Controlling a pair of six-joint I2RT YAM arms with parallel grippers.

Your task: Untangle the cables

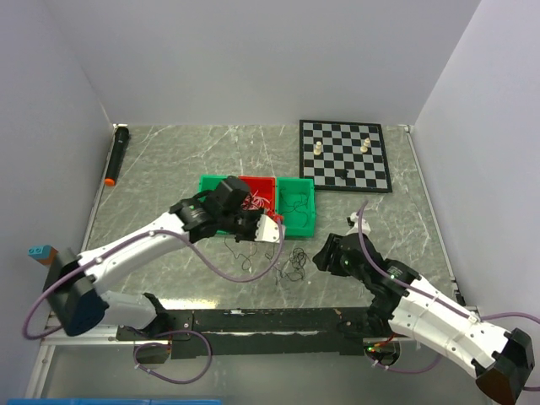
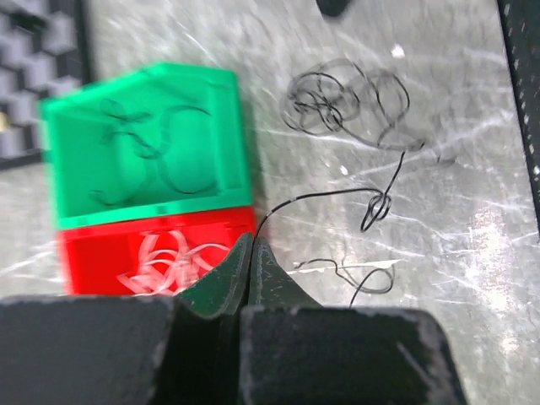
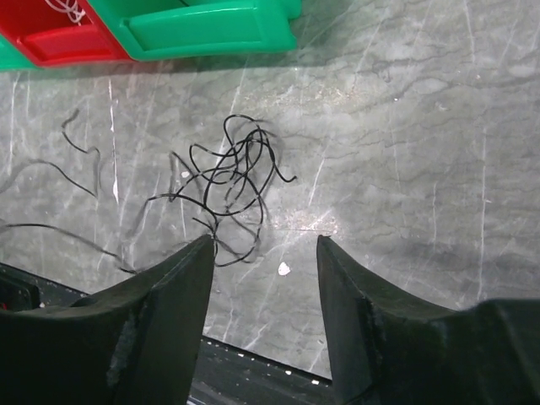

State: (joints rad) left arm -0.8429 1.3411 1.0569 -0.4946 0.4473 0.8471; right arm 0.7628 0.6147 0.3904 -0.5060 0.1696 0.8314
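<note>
The left gripper [image 2: 251, 257] is holding its jaws pressed tight together. A single black cable [image 2: 329, 195] is running straight into the tips, so it appears to be pinched there. From the fingertips this cable is rising a little, then bending away to the gripper's right as a thin, smooth line ending in a small knot-like loop.

Farther ahead and to the right of these fingers, a black tangle [image 2: 337, 101] is lying on the marbled table [image 2: 472, 126]. It is hair-thin wire curling into many overlapping rings, with one tail dropping toward the small loop. Closer in on the right, a short black squiggle [image 2: 354, 274] is lying flat.

Just left of the fingertips, a red bin [image 2: 93, 253] is holding pale, ribbon-like white cables [image 2: 169, 257] in a loose heap. Beyond it, a green bin [image 2: 72, 160] is holding a few black curls [image 2: 181, 173], thin and blurred.

The right gripper [image 3: 264, 245] is standing with its jaws wide apart, gripping nothing and hanging above the table. The black tangle is lying just ahead of its fingertips, slightly to their left, and is not touching them. A loose wavy strand [image 3: 80, 143] is lying farther left. In the overhead view the tangle is sitting between the two grippers.
</note>
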